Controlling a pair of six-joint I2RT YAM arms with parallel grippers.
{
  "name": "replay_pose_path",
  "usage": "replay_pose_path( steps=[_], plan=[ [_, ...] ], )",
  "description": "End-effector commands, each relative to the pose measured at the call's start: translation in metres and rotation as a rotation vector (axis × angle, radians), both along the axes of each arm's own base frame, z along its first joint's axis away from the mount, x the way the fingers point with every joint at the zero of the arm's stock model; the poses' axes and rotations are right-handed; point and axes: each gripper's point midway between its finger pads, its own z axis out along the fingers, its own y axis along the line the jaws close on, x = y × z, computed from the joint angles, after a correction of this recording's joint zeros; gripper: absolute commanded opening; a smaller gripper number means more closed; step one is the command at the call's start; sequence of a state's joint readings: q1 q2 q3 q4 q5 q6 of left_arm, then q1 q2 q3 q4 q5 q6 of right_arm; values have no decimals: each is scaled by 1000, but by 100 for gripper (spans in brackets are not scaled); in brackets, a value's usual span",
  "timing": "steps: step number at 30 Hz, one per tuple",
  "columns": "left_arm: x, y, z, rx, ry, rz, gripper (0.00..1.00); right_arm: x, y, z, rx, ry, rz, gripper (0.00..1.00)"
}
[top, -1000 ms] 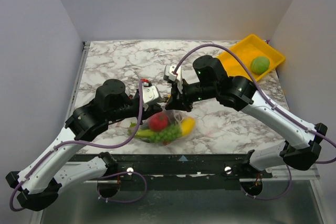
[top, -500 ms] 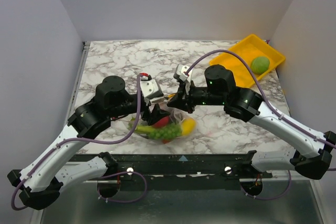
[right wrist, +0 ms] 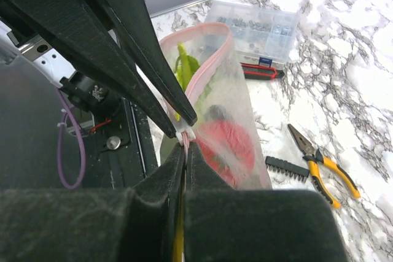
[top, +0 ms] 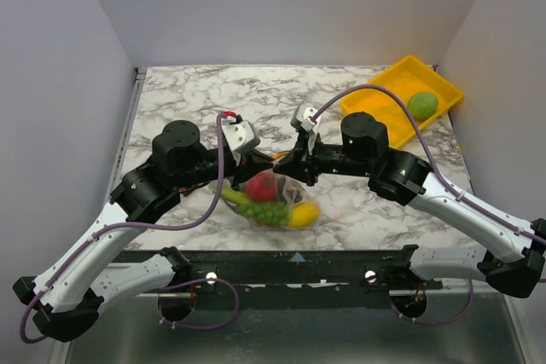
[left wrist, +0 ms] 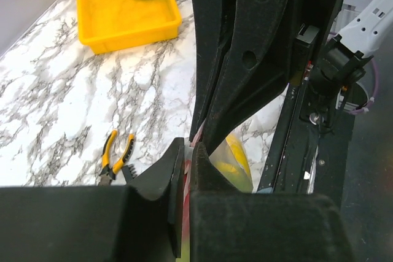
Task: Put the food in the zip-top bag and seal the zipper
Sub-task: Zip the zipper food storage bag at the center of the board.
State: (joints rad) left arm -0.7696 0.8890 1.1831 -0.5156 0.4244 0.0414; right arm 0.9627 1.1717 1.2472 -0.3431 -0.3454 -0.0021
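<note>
The left pincer (left wrist: 187,151) has just let go, flicked wide for a moment, and now it is clamped tight again on the zipper (right wrist: 213,75), with a fresh bite right next to the other arm's. The right pincer (right wrist: 185,146) has not let up at all: its jaws stay squeezed flat on the same pink strip, so the two grips sit almost tip to tip.

Between them the bag (right wrist: 239,102) hangs low over the near middle of the worktop (top: 196,100). It has shifted a little toward the right since a second ago. The red fruit (right wrist: 227,145), the green stalk (right wrist: 183,65) and a yellow piece (top: 303,215) are all bunched inside it.

Seen from the right wrist, the strip beyond the two grips bows out into an open loop, so I'd say the filling is mostly done and the sealing has barely begun. The new grip looks like the start of a pinch-and-slide along the mouth. A green ball (top: 422,105) sits in the yellow tray (top: 384,95), well apart; I can't tell if it belongs in the bag.
</note>
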Motion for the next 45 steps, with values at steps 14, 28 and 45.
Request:
replay_pose_path(
  steps=[14,28,45],
  plan=[
    [5,6,-2,16,-58,25,3,9,4,26,156,-25,-70,0],
    [2,-1,-7,44,-36,-27,17,6,4,30,143,-53,-37,0],
    [0,9,-24,114,-22,-12,0,25,-31,48,293,-66,-277,0]
  ],
)
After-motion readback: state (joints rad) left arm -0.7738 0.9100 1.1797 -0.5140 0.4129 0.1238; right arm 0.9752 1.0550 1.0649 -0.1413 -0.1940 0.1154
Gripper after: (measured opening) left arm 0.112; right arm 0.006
